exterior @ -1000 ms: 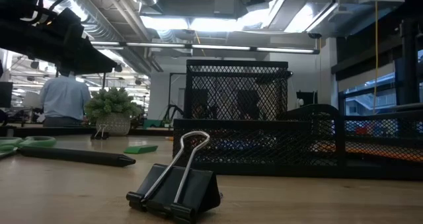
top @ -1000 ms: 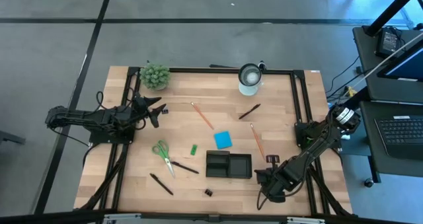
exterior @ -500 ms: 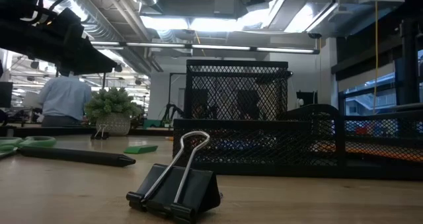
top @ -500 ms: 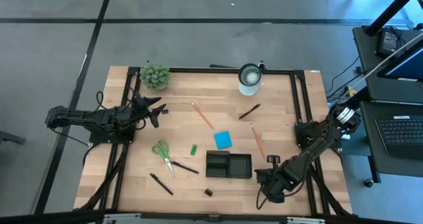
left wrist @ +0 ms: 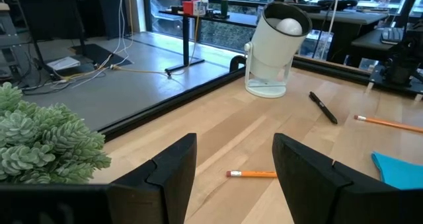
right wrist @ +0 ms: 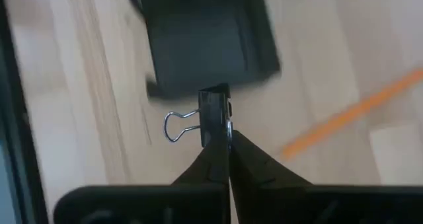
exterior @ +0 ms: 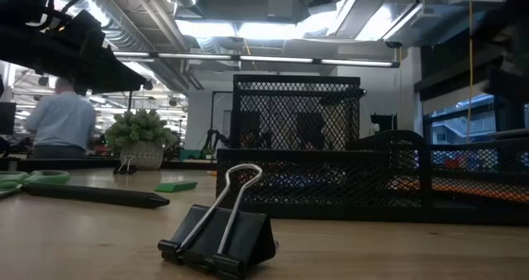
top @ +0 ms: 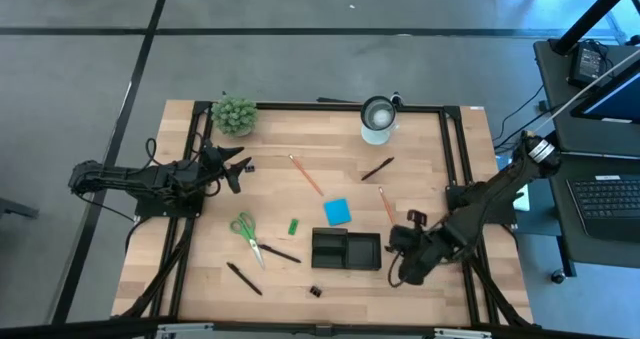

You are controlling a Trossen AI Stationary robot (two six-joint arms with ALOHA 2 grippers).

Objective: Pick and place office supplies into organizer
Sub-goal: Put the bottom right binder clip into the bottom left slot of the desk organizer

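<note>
One clip (right wrist: 210, 118) sits pinched in your right gripper (top: 413, 219), jaws closed on it, lifted just right of the organizer (top: 346, 250) at lower centre, ready to drop in. Your left gripper (top: 232, 165) waits at left, jaws half open.

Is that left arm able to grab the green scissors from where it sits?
Probably yes: the left claw is open and empty, and the green scissors lie on bare wood nearby, nothing between them.
</note>
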